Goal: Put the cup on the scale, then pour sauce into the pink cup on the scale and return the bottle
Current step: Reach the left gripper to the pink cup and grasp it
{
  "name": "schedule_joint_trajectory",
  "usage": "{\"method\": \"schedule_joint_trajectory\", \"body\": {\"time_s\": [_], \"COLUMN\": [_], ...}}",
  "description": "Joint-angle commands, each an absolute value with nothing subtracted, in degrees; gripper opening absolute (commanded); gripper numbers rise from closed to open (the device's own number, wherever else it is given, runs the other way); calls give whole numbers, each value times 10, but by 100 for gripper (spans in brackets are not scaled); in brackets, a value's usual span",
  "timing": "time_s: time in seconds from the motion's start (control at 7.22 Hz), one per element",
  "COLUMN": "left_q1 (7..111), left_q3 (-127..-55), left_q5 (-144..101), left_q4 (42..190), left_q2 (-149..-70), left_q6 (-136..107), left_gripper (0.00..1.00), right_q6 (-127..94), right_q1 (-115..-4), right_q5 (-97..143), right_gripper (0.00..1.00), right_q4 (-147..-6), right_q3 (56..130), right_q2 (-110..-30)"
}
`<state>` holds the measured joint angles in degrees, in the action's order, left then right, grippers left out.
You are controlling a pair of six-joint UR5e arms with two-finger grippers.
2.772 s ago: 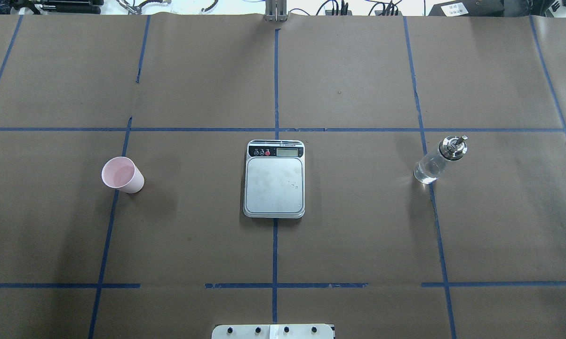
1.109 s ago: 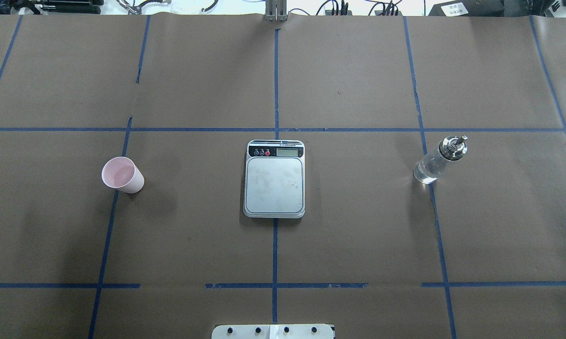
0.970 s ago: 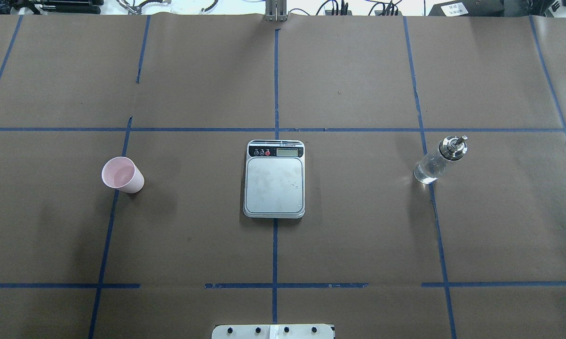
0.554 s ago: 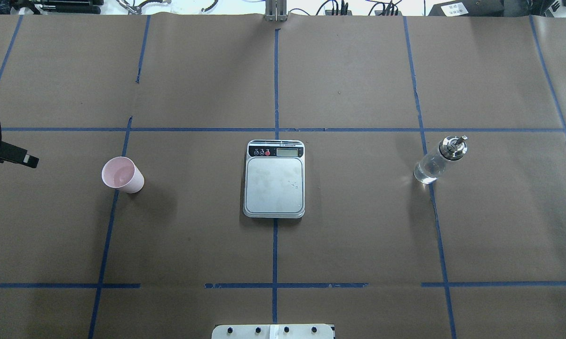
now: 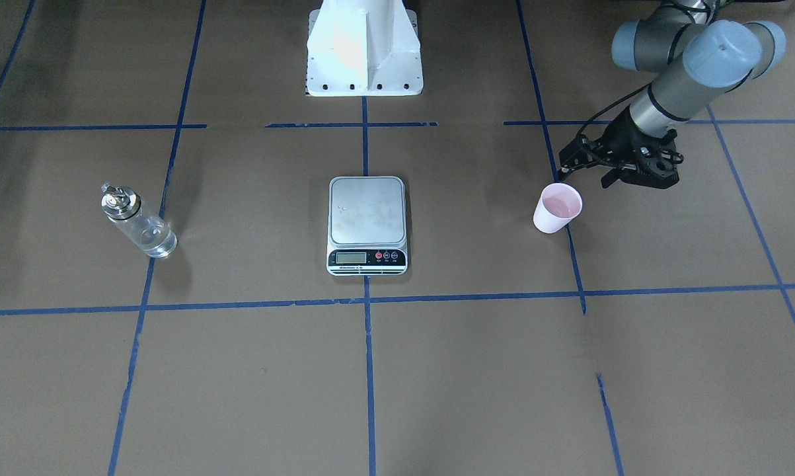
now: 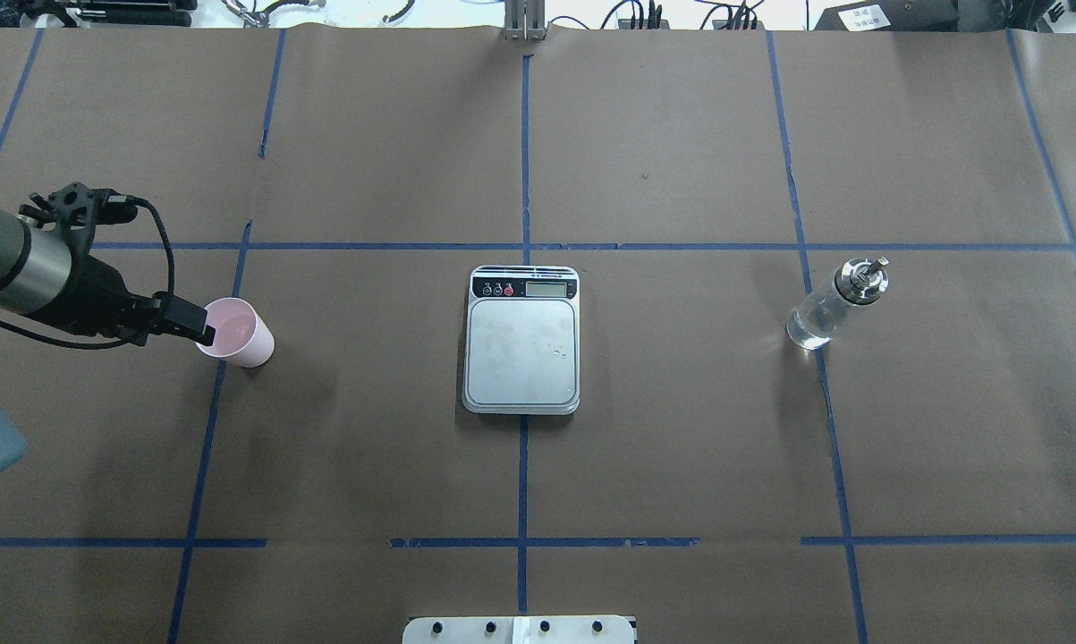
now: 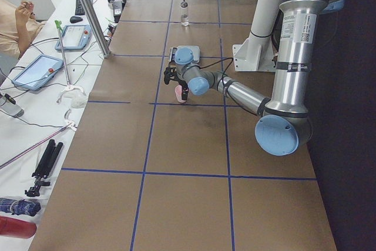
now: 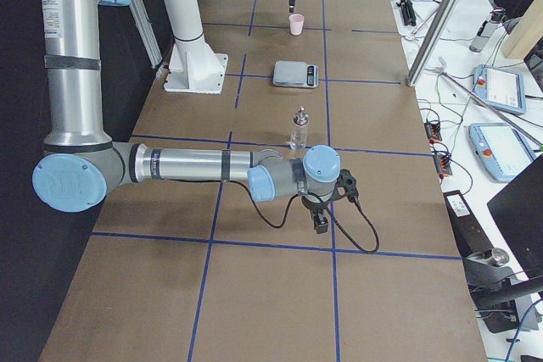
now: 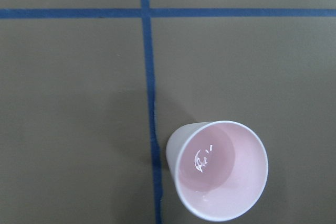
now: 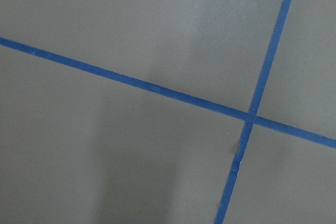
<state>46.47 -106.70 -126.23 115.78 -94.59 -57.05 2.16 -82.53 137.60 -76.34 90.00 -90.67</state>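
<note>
The pale pink cup (image 6: 236, 333) stands upright and open-mouthed on the brown-paper table (image 6: 368, 161). It is on the robot's left side, well apart from the digital kitchen scale (image 6: 521, 344) at the table's middle. The cup's base sits just right of a blue tape line (image 9: 152, 103), and a small bright glint shows on its floor. The left arm (image 6: 19, 268) reaches in from the left. The left gripper (image 6: 196, 326) points down and hangs over the cup's left rim, above it and not around it. Its fingers are spread wide, and the left wrist view shows none of them. The scale lies flat with its black panel and display on the far side from the robot, and a few small specks sit on its steel platform. The glass bottle (image 6: 831, 306) with the metal pour-spout cap stands upright on the right side, on another tape line. Clear liquid (image 6: 810, 329) fills its lower part. The right gripper (image 8: 321, 223) shows from both ends of the table, pointing down at the paper further right than the bottle and apart from it. Whether it is wide or narrow cannot be told.
</note>
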Motion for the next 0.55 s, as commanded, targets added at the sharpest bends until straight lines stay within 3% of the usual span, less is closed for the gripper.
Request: {"method": "schedule_joint_trajectory", "body": {"time_s": [0.0,0.28,0.42], "left_q1": [458,457,457], "left_q3": [-1062,-1028,-1023], "left_q5": [-1243,-1242,-1242], "left_q4": [1153,1153,1154], "left_q2": [-944,-969,-972], "left_q6": [-573,-573,-573], "left_gripper": [91,86,78], "right_q6": [22,23,23], "right_q1": [-825,-826,-826], "right_q5": [1376,1375,1375], "right_gripper": [100,100,100], "right_q4": [-762,-751,-748], "right_q3": [900,903,897], "right_q2": [-908,-911,-910]}}
